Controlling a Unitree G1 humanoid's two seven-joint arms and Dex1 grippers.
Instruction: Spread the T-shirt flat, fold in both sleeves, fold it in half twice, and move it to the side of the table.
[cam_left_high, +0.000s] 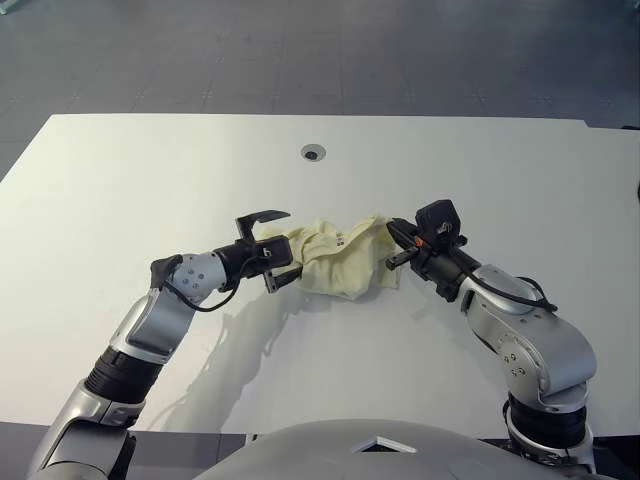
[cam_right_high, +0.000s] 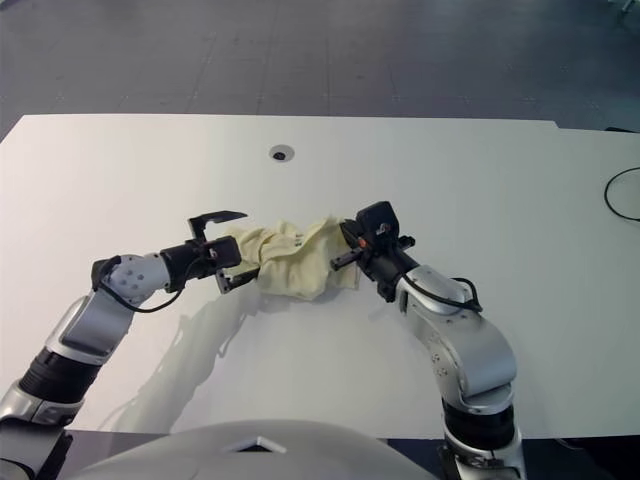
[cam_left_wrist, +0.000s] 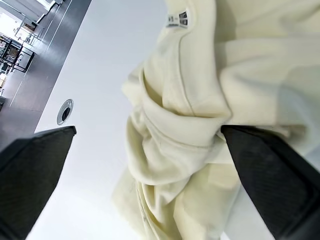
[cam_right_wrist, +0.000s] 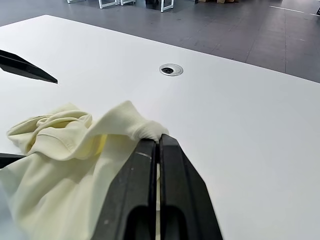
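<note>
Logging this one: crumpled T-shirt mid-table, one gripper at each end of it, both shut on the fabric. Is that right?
Not quite. Only the right gripper is shut on the T-shirt. The left gripper is open at the other end, with the cloth's edge lying between its spread fingers, as the left wrist view shows. The rest holds.

T-shirt (cam_left_high: 340, 258) on table (cam_left_high: 150, 170) between left jaws and right jaws, cable hole (cam_left_high: 313, 152) behind.
</note>
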